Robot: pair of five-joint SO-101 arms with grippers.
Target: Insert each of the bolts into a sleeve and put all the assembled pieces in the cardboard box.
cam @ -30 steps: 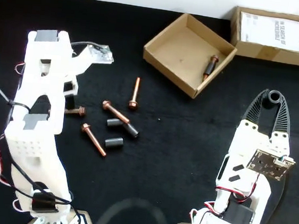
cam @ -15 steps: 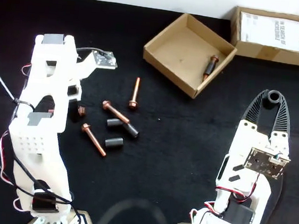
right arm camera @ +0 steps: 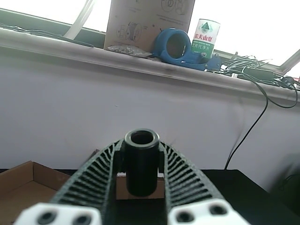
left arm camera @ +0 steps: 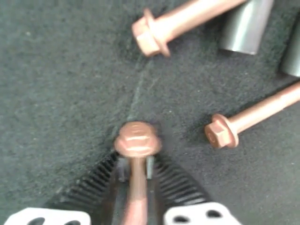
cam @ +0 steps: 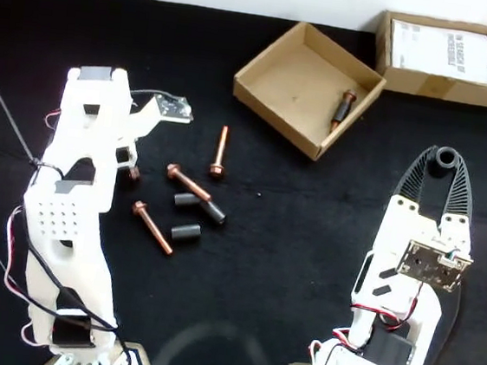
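- left gripper [left arm camera: 136, 161] — jaws closing on the shank of a copper bolt [left arm camera: 137, 140]. Its flanged hex head sticks out just past the fingertips, low over the black mat [left arm camera: 56, 84].
- Just beyond those tips lie two loose bolts, flat on the mat: one [left arm camera: 187, 18] and another [left arm camera: 248, 119]. A loose sleeve [left arm camera: 246, 23] lies close beside the farther bolt.
- right gripper [right arm camera: 141, 154] — raised and aimed at the far wall, jaws narrowed onto a black sleeve [right arm camera: 141, 161]. The hollow end of the sleeve faces out past the tips.
- cardboard box [cam: 276, 121]: ahead of the right gripper, off toward the left arm's side. One assembled piece [cam: 342, 110] lies against its wall nearest that gripper.
- Room: loose bolts and sleeves on the mat between the arms, nearer the left one. The loose parts are well apart from the right gripper. A second box [cam: 441, 86] sits near its tips, at the mat's far edge.
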